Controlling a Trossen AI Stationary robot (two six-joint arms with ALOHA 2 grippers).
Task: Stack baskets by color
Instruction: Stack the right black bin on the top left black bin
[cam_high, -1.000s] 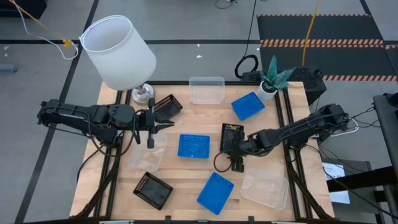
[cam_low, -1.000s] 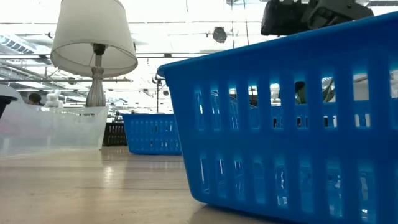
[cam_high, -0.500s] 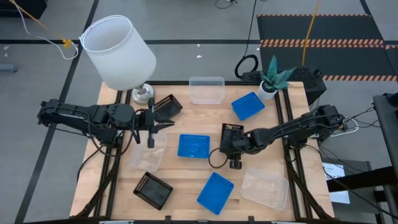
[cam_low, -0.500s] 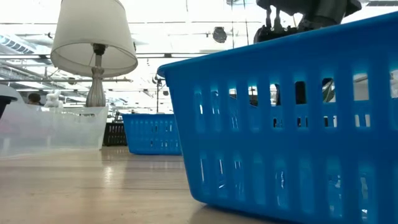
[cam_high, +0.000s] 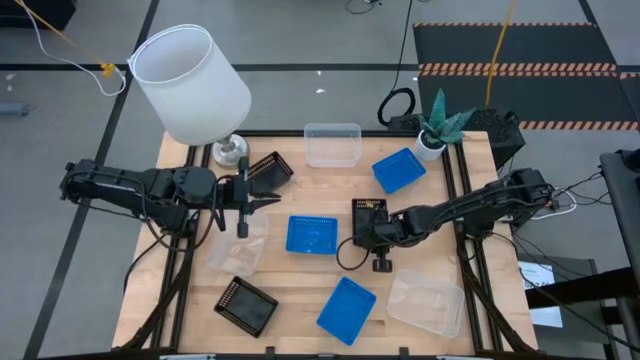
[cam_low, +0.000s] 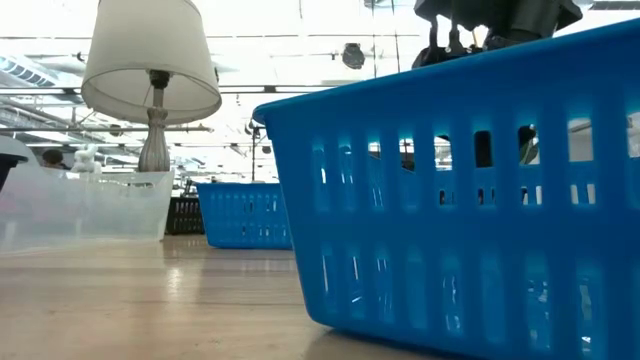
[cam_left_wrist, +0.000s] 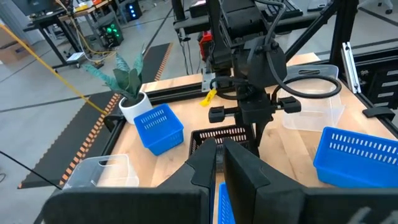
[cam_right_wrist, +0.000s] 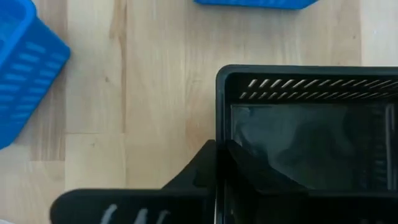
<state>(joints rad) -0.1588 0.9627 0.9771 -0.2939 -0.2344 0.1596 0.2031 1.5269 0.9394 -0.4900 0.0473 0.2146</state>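
Since a second ago the right gripper (cam_high: 357, 231) has come down onto the black basket's left wall. Its fingers (cam_right_wrist: 233, 165), then spread apart, have come together and now pinch the wall, one inside and one outside. The basket has shifted slightly left and away from the arm. In the low view the gripper shows more fully above the blue basket's (cam_low: 480, 190) rim.

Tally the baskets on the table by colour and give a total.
Blue baskets: 3
Black baskets: 3
Clear baskets: 3
Total: 9
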